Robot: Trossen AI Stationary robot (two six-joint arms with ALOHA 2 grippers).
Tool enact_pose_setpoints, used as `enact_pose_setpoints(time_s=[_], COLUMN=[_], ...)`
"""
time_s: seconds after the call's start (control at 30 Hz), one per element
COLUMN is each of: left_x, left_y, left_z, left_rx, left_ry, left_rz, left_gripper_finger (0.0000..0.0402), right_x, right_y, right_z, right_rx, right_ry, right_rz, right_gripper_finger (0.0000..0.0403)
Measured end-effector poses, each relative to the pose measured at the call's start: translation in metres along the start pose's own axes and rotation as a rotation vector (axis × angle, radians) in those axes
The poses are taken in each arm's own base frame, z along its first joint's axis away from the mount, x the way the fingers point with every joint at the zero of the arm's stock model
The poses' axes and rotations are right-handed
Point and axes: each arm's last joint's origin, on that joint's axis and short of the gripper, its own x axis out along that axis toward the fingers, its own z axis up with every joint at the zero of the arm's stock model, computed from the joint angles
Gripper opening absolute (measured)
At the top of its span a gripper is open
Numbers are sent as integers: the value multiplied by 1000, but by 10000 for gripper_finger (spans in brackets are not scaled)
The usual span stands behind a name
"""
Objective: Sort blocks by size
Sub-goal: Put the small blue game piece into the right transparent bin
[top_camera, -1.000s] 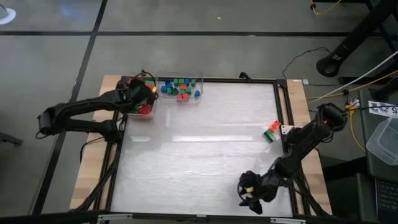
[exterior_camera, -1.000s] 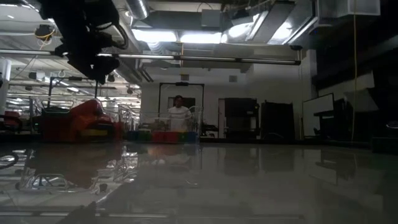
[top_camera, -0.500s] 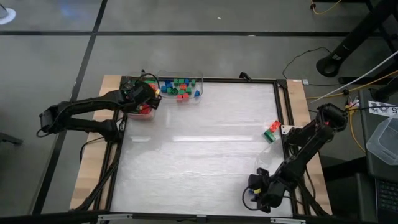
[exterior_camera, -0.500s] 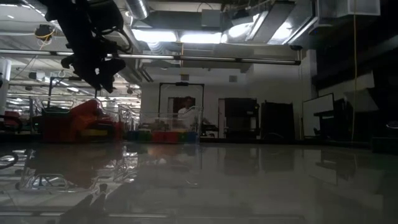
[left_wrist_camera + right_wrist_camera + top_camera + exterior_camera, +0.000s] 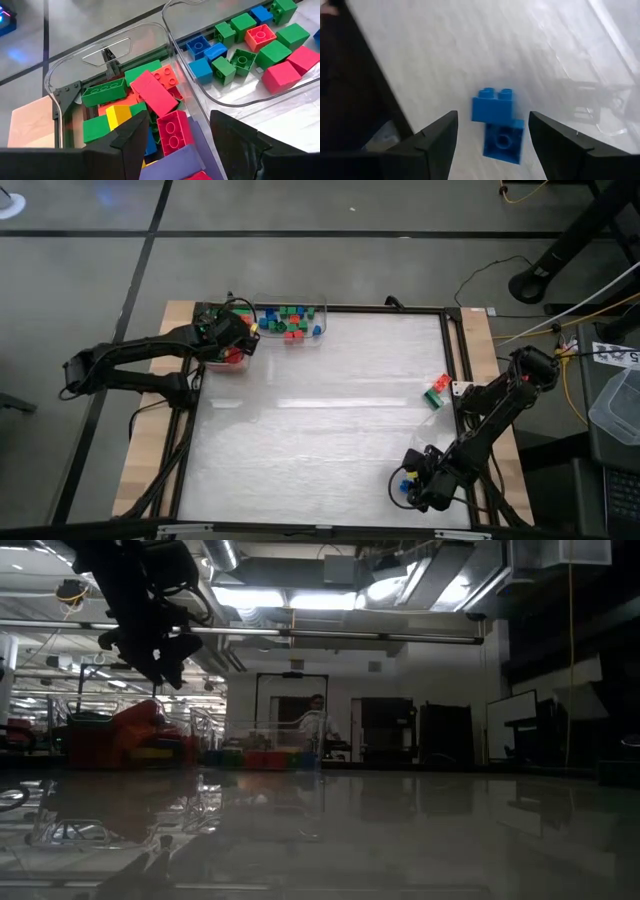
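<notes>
Two blue blocks [image 5: 495, 120] lie touching on the table near its near right corner. One lies on its side and the other [image 5: 504, 141] lies upside down. My right gripper [image 5: 492, 122] hangs open above them, pointing steeply down, a finger on either side and touching neither; the high view shows it there too [image 5: 410, 486]. At the far left, my left gripper [image 5: 177, 135] is open over a clear bin [image 5: 65, 75] of long blocks in red, green, yellow, orange and purple. A red long block [image 5: 172, 132] lies in the pile below its fingers.
A second clear bin [image 5: 200, 95] of short square blocks stands right beside the first, along the far edge [image 5: 290, 322]. A green and a red block [image 5: 437, 389] lie at the table's right edge. A raised black frame [image 5: 455, 370] borders the table. A person walks in the room beyond.
My right gripper has shifted toward the table's right edge and tipped more steeply down, still open; the blue blocks now show beside it. My left gripper has turned a little over the bin of long blocks.
</notes>
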Motion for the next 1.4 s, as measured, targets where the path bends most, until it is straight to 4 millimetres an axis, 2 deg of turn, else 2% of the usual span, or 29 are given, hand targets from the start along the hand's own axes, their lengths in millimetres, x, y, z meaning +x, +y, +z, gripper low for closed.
enact_pose_setpoints(time_s=[0.17, 0.37, 0.67, 0.93, 1.07, 1.27, 1.4], left_x=[0, 0, 0, 0, 0, 0, 0], left_y=[0, 0, 0, 0, 0, 0, 0], left_z=[0, 0, 0, 0, 0, 0, 0], left_rx=[0, 0, 0, 0, 0, 0, 0], left_ry=[0, 0, 0, 0, 0, 0, 0], left_rz=[0, 0, -1, -1, -1, 0, 0], left_gripper_finger=[200, 200, 200, 200, 200, 200, 200], right_x=[4, 21, 37, 40, 40, 40, 41], right_y=[0, 1, -2, -2, -3, -3, -2], right_z=[0, -3, -5, -4, -3, 0, 6], right_rx=[12, 8, 1, -5, -6, -11, 3], right_ry=[1, 14, 8, -53, -78, -171, -215], right_rz=[-12, -43, -103, -118, -122, -131, -118], right_gripper_finger=[241, 241, 241, 240, 217, 141, 137])
